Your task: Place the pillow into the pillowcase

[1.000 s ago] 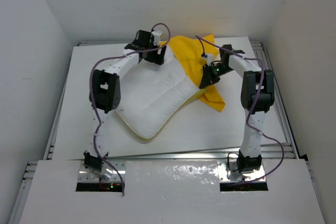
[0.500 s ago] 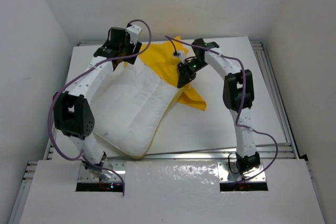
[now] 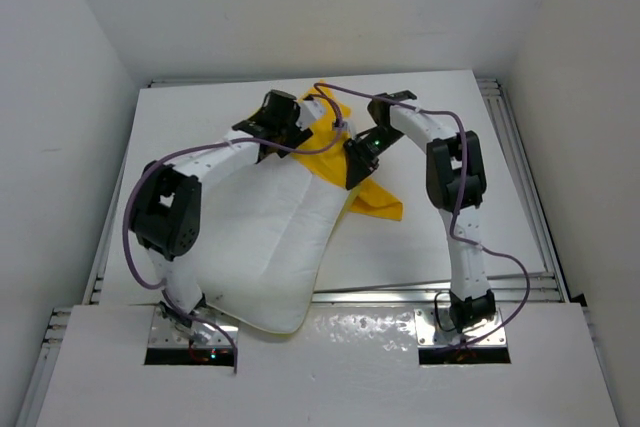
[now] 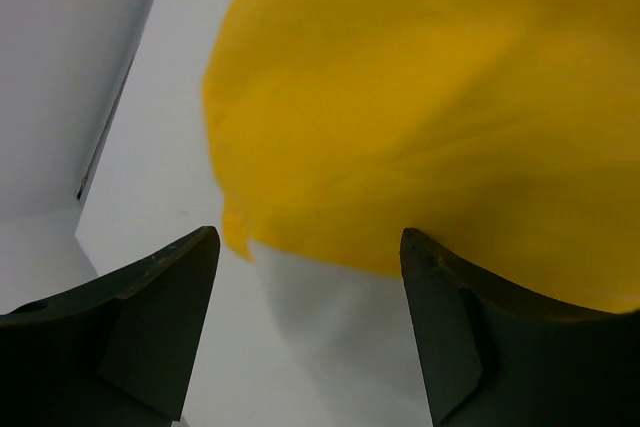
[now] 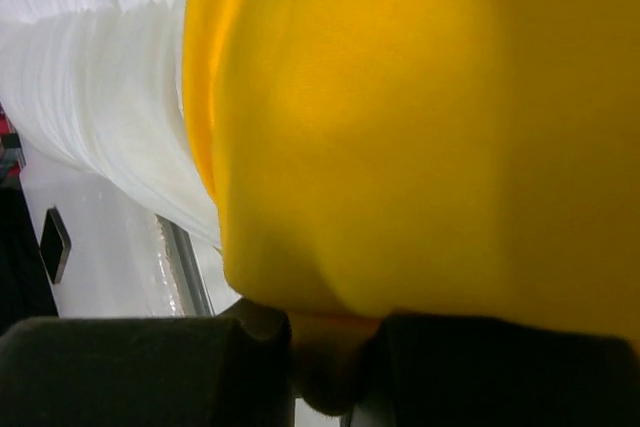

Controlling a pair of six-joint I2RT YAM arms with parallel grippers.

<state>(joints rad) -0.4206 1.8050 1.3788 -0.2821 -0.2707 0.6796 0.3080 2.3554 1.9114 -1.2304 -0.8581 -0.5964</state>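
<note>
Seen only from above: pillow [image 3: 260, 237] sprawled down the desk [image 3: 180, 117], overhanging its near edge, far end at the yellow pillowcase [image 3: 380, 205]; seen only at the wrists: left gripper [image 4: 310, 247] jaws spread just short of that cloth, right gripper [image 5: 325, 347] jaws pinching it.

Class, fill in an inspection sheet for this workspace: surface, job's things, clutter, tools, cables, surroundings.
Surface: white table with metal rails along its edges.
Job's things: white pillow, its near end overhanging the front rail; yellow pillowcase bunched over the pillow's far end.
Clutter: nothing seen.
Tools: left tool open, at the pillowcase's edge; right tool shut on pillowcase fabric.
Cables: purple cables loop along both arms.
Surroundings: plain white walls.
</note>
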